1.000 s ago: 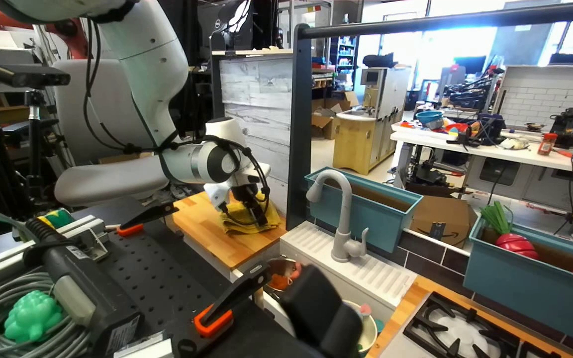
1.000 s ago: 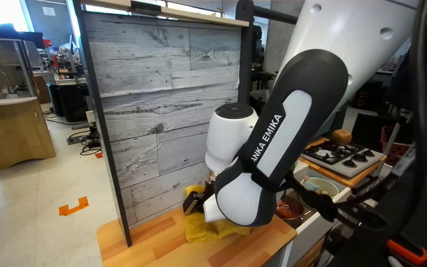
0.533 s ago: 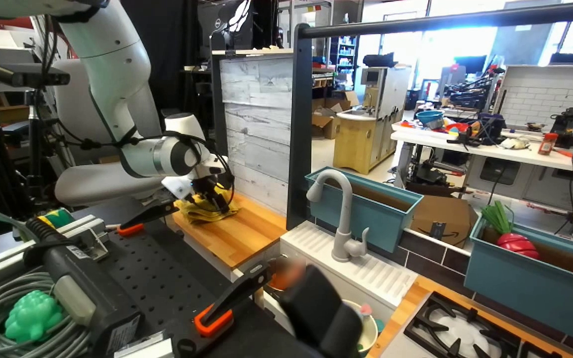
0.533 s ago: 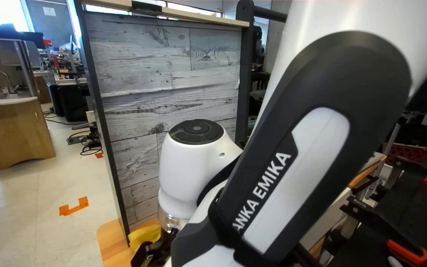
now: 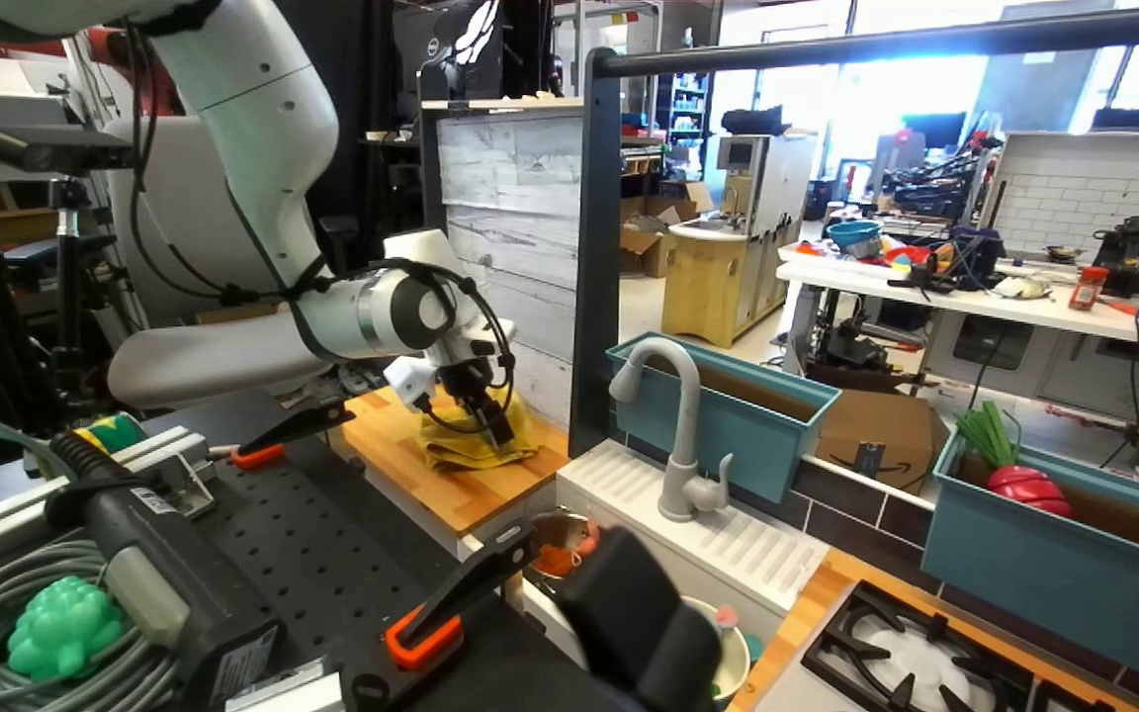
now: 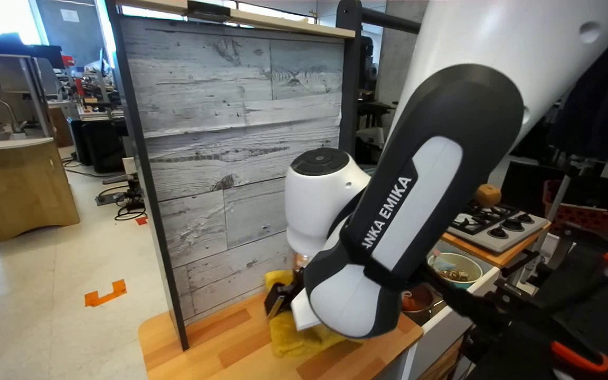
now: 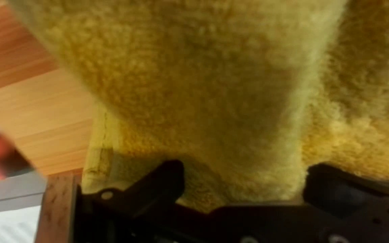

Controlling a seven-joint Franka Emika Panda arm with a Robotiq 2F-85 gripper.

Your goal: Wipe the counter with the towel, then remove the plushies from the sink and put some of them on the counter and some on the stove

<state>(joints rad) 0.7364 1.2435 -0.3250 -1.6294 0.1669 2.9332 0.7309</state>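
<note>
Low in the wrist view the gripper [image 7: 243, 178] stands with its jaws spread wide, and a thick fold of the yellow towel [image 7: 198, 84] fills the gap between them without looking pinched. From there the cloth runs up to the top edge and across to the right. With nothing clamping it, the towel would likely travel only by push and rub, so the wiping in hand wants light, even downward pressure and a slow drag: too hard may scrape metal on wood, too soft may let the jaws slip over the pile. Around the cloth lies the wooden counter [image 5: 441, 489], left of centre in an exterior view, with wood showing along the towel's left and near sides; long overlapping strokes should cover it best. Close behind the towel rises the grey plank panel [image 6: 235, 158], large in the left half of an exterior view, so strokes should run along it rather than into it. Below centre in an exterior view, on the counter's right, comes the pale sink [image 5: 759, 568], where a reddish-orange item [image 5: 558, 561], perhaps a plushie, sits in a metal pot [image 5: 552, 526]; turning back short of that edge should stop the cloth drooping in. The stove [image 6: 496, 232], at the right of an exterior view, matters only after the wiping.
</note>
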